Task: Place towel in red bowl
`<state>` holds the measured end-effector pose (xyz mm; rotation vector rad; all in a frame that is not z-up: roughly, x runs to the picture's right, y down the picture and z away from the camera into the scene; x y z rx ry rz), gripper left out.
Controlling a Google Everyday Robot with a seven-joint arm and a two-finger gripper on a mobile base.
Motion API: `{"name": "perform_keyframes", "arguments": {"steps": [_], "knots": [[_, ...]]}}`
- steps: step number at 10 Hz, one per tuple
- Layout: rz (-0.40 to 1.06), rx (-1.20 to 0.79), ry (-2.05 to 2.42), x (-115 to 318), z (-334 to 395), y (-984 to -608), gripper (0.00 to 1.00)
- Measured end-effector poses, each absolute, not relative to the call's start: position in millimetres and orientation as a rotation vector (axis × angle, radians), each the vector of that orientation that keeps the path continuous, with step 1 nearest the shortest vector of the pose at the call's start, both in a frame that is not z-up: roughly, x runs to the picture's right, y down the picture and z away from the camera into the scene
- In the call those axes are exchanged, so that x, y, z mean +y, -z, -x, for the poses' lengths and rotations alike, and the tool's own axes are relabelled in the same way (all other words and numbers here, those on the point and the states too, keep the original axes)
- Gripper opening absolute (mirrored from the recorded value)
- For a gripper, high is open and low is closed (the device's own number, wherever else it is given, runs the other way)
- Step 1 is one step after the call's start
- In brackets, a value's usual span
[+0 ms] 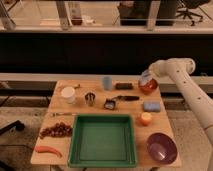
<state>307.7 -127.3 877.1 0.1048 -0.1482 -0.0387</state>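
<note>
Gripper (148,73) just above red bowl (148,88) w/ towel (145,79) (open/closed: can't tell).

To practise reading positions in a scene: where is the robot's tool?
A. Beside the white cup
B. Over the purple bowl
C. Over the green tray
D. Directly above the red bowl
D: the tool hangs directly above the red bowl, at the end of the white arm reaching in from the right.
</note>
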Motion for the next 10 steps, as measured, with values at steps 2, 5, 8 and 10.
{"name": "perform_keyframes", "arguments": {"steps": [2,5,8,10], "knots": [[-0.092,-0.138,0.015,-124.5,-315.6,-877.2,0.38],[-0.082,-0.13,0.011,-121.9,-317.2,-874.6,0.68],[-0.078,-0.135,0.03,-119.2,-308.7,-871.3,0.8],[-0.081,-0.139,0.046,-120.2,-302.2,-867.7,0.8]]}}
